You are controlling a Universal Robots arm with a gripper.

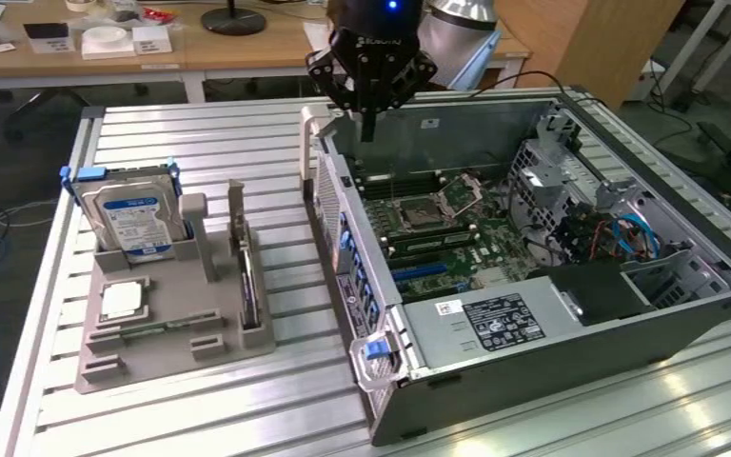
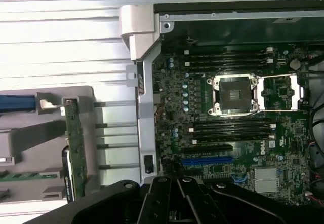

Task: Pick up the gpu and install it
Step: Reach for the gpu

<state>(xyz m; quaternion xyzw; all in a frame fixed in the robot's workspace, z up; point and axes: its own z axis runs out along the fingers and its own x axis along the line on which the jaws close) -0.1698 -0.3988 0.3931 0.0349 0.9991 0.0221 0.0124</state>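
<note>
The gpu (image 1: 250, 281) is a thin card standing on its edge in a slot of the grey holder tray (image 1: 168, 357), at the exterior view's left of the computer case. In the wrist view the gpu (image 2: 72, 143) shows edge-on as a green strip with a dark face beside it. My gripper (image 1: 365, 129) hangs over the far corner of the open computer case (image 1: 556, 343), well away from the gpu. Its black fingers are shut together with nothing between them. In the wrist view my gripper (image 2: 177, 198) sits at the bottom edge of the picture.
A silver hard drive (image 1: 134, 221) with a blue-white label stands at the tray's far end. A small square chip (image 1: 122, 300) and a memory stick (image 1: 137, 333) lie on the tray. The case's side wall (image 1: 340, 257) rises between tray and motherboard (image 1: 448, 233).
</note>
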